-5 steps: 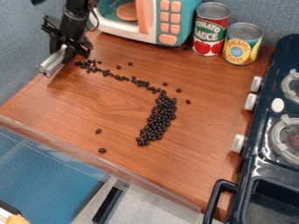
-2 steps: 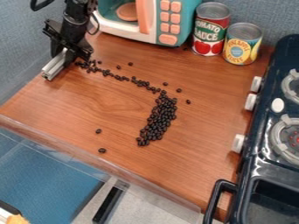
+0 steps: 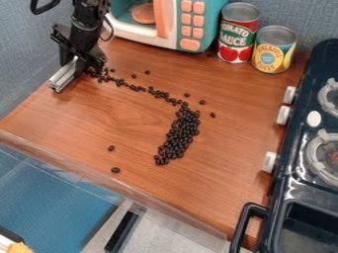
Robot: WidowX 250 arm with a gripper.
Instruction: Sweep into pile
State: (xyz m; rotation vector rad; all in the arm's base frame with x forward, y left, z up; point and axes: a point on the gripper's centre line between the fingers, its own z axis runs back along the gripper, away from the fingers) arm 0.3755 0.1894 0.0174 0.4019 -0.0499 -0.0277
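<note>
My gripper is low at the upper left of the counter, shut on a grey metal bar that slants down to the left over the counter's left edge. Black beans lie in a dense, elongated heap near the middle. From its top a thin trail of beans runs up and left to beside the gripper, which hides part of its end. A few loose beans are scattered to either side, two of them near the front edge, including one bean.
A toy microwave stands at the back, with a red can and a yellow can beside it. The toy stove borders the right side. A clear ledge runs along the front edge.
My gripper and the bar have shifted slightly to the right, close to the trail's left end. The beans look unmoved.
</note>
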